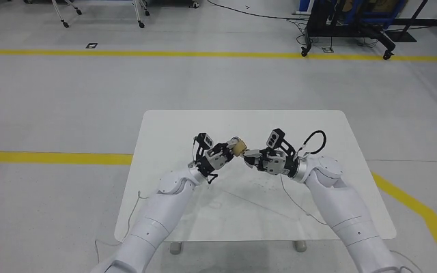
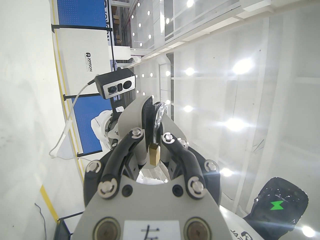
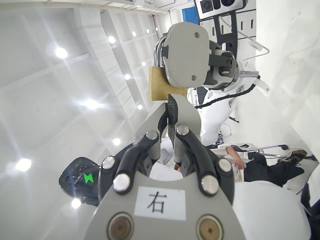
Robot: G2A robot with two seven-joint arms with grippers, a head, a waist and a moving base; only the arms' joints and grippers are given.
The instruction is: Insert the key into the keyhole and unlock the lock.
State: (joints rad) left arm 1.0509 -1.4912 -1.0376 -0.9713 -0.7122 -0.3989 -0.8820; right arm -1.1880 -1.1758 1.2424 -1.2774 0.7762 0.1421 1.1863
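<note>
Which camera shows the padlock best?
The right wrist view: the padlock shows its brass face and shackle, clamped in the left gripper. The left wrist view gives a narrow brass edge between its fingers; the top view, just a small tan block.

We see a white rectangular table (image 1: 341,205) on a grey floor (image 1: 82,102). A long yellow line (image 1: 136,52) runs across the floor well behind the table. A black cart on wheels (image 1: 355,31) stands far back. Round bright lights (image 2: 190,2) shine overhead.
</note>
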